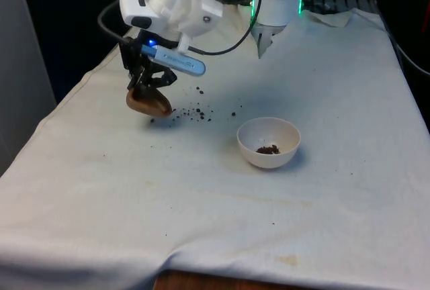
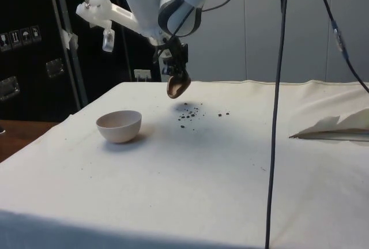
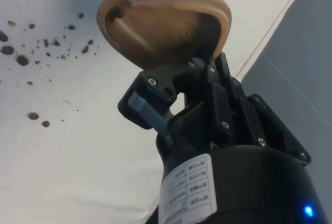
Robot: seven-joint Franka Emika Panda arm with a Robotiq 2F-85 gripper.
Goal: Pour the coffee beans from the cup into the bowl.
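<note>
We see jaws clamped on tipped cup [image 1: 149, 103], well left of bowl [image 1: 269, 142]; beans [image 1: 195, 111] spilled on tabletop [image 1: 201, 203]; more tilt risks further spill.

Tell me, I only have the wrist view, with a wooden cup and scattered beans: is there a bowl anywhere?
Observer: Yes, a white bowl stands on the cloth, seen in the front view.
Visitor: Is the cup over it?
Observer: No, the cup hangs tilted above the cloth, off to the front view's left of the bowl.
Visitor: Any beans inside?
Observer: A small pile of beans lies at its bottom.
</note>
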